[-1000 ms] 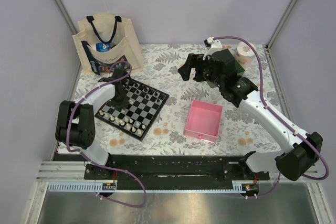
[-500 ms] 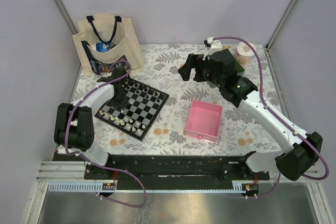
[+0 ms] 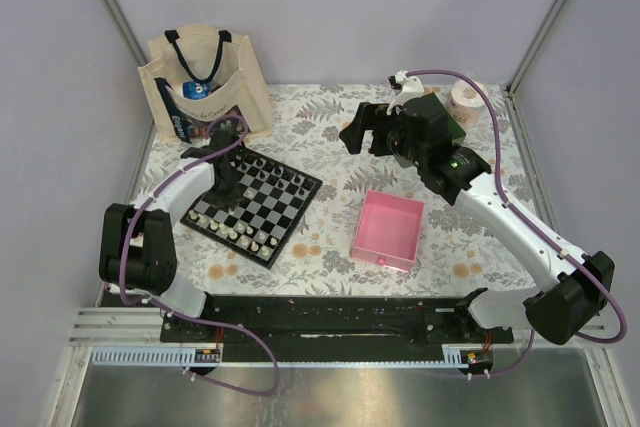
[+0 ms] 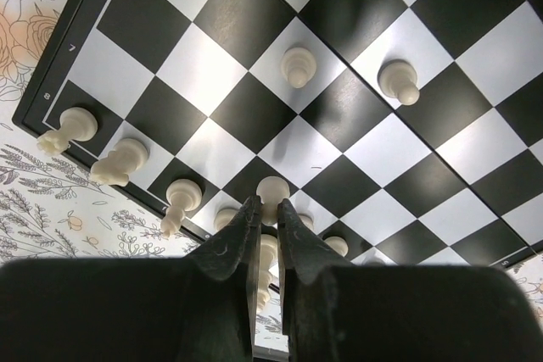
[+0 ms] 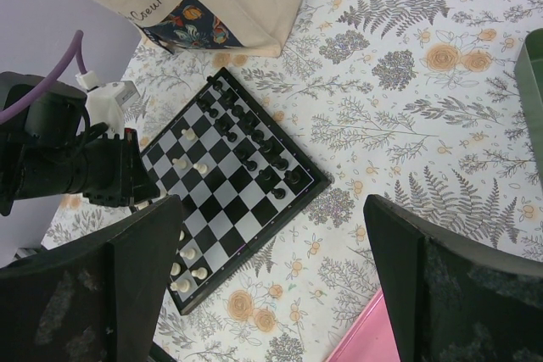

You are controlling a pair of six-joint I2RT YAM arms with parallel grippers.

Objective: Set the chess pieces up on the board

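Tote bag: a cream canvas bag (image 3: 205, 82) with dark handles stood at the far left corner, with a blue item inside its open top.
Pink tray: a square, low-walled tray (image 3: 402, 209) lay near the counter's middle, toward the near edge.
Board: the flat, glossy checkered board (image 3: 278, 209) sat turned diagonally near the left edge on the floral cloth (image 3: 330, 137).
Chess pieces: cream pieces (image 4: 299, 65) lined its near-left side and black pieces (image 5: 254, 137) its far-right side.
Left gripper: the gripper (image 4: 265, 214) was over the cream rows, its fingers drawn almost together with a cream pawn (image 4: 272, 188) at their tips. Whether it pinched the pawn could not be told.
Right gripper: the gripper (image 5: 271, 218) was spread wide and carried nothing, above the cloth right of the board.
Left wrist only: numerals 6 and 7 were printed on the black border.
Right wrist only: a green tray edge (image 5: 534, 82) showed at the right.
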